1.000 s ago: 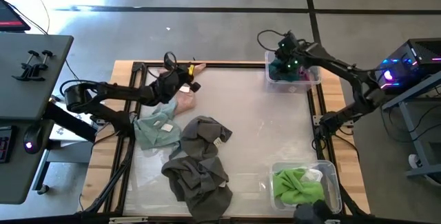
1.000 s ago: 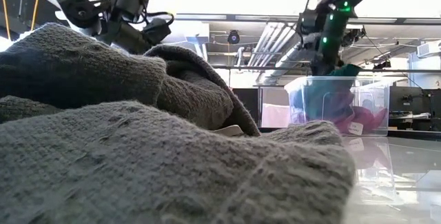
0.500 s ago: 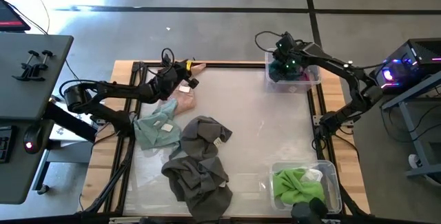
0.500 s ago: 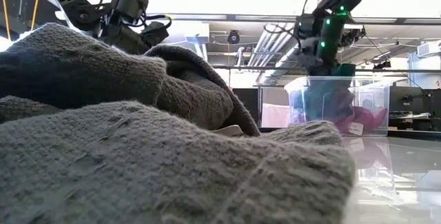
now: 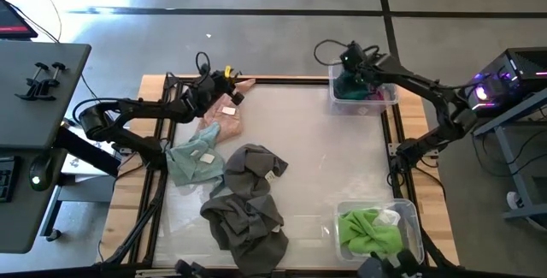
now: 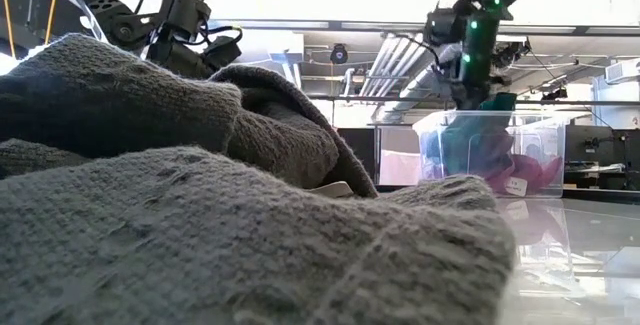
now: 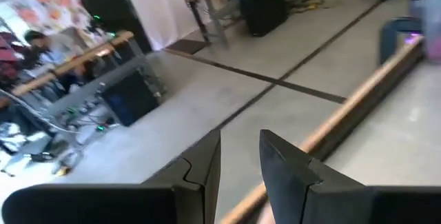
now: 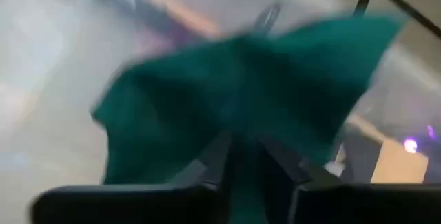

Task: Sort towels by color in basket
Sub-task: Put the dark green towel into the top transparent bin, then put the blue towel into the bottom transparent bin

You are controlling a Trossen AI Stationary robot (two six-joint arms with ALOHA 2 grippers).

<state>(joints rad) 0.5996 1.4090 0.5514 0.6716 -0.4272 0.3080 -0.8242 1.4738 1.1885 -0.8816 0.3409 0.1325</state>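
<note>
My right gripper hangs over the clear bin at the table's far right corner, shut on a dark green towel. A magenta towel lies in that bin. My left gripper is near the far edge, just beyond a peach-pink towel lying flat on the table. Its fingers stand a narrow gap apart with nothing between them. A pale mint towel and a heap of dark grey towels lie nearer. My right gripper pinches a bunched part of the dark green towel between its two fingers, coming from above and pointing down. The towel hangs below the fingers, and its lower part reaches down inside the clear bin.
A second clear bin at the near right corner holds lime green towels. A black frame and the wooden rim border the table. The grey heap fills most of the low view. Bare table shows between the heap and the bins.
My left gripper has moved toward the far edge and off the peach-pink towel, which now shows more fully with its white label. My right gripper has risen a little over the far bin, still holding the dark green towel.
</note>
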